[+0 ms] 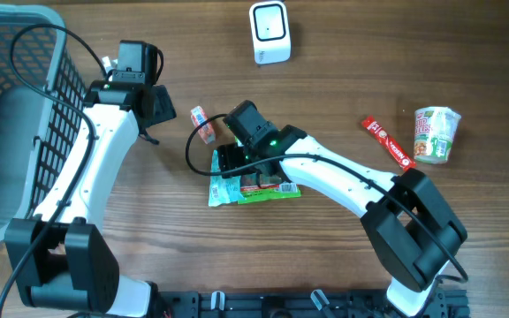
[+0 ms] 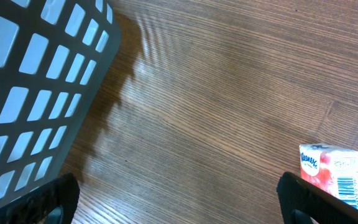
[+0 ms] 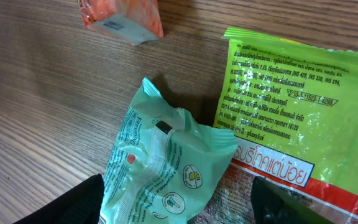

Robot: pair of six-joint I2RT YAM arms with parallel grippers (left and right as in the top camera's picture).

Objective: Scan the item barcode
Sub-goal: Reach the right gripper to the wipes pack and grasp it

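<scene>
The overhead camera looks straight down from high up, taking in the whole worktop (image 1: 343, 53). The left wrist camera looks down close between the left fingers (image 2: 48, 202), and the right wrist camera, closer still, between the right fingers (image 3: 67, 202). The pink tissue pack (image 2: 333, 171), just ahead of one left finger and ahead of the right fingers, shows in all three views.
</scene>
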